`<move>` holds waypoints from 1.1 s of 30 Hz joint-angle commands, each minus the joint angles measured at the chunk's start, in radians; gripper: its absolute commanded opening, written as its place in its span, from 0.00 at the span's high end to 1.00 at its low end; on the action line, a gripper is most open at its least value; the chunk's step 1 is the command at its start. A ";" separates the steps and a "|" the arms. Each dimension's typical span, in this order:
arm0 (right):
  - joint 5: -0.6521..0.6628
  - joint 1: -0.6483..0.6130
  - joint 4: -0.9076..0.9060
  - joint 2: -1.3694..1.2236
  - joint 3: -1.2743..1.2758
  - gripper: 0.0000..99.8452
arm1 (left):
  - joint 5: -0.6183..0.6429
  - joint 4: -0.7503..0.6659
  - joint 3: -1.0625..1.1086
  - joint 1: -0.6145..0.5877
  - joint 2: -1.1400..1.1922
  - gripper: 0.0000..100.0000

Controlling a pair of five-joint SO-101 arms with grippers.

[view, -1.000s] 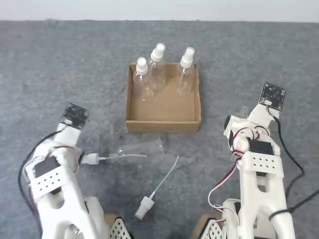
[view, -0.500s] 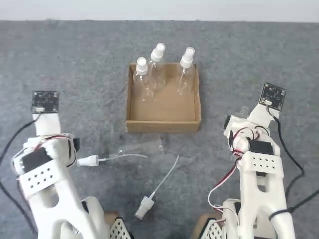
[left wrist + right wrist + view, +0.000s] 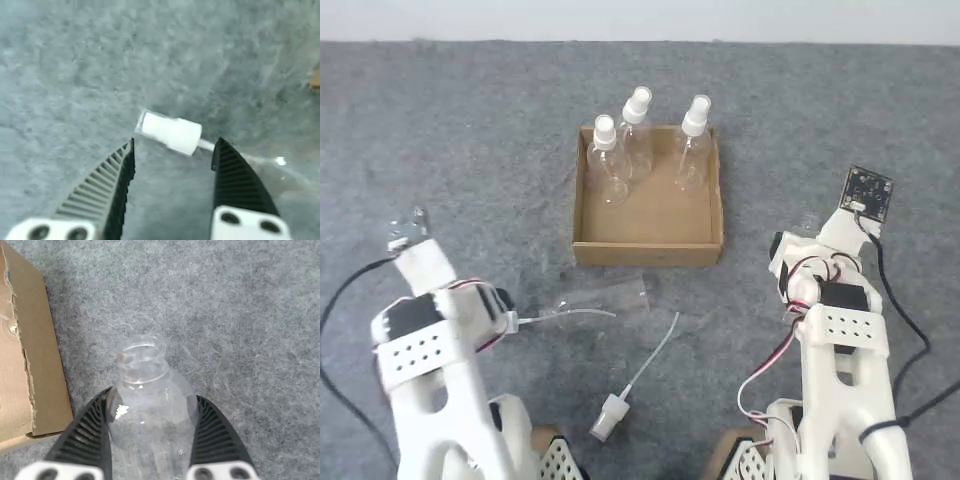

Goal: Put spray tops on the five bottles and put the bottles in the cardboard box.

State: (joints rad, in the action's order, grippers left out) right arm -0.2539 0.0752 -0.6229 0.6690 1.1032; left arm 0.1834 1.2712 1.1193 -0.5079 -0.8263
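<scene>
Robotics lab bench: grey carpet [image 3: 450, 130] beneath two white arms [image 3: 835, 330].

Three spray-topped clear plastic bottles [image 3: 605, 165] stand in the brown cardboard box [image 3: 647, 245]; an open-necked bottle [image 3: 150, 410] stands beside it.

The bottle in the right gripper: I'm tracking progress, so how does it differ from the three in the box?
The held bottle has an open neck; the three boxed bottles wear white spray tops. It sits outside the cardboard box, held in the right gripper; they stand inside it, untouched. All are clear.
</scene>
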 commanded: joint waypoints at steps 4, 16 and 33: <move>0.018 0.013 0.022 0.047 -0.014 0.99 | 0.104 -0.063 0.031 0.064 0.008 0.76; 0.018 0.013 0.022 0.047 -0.014 0.99 | 0.164 -0.150 0.105 0.061 0.009 0.71; 0.020 0.035 0.022 0.048 -0.014 0.99 | 0.195 -0.157 -0.076 0.051 0.439 0.71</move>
State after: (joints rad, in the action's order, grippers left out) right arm -0.2539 0.0798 -0.6229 0.6690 1.1032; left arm 0.3414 1.1423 1.1792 -0.4496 -0.6007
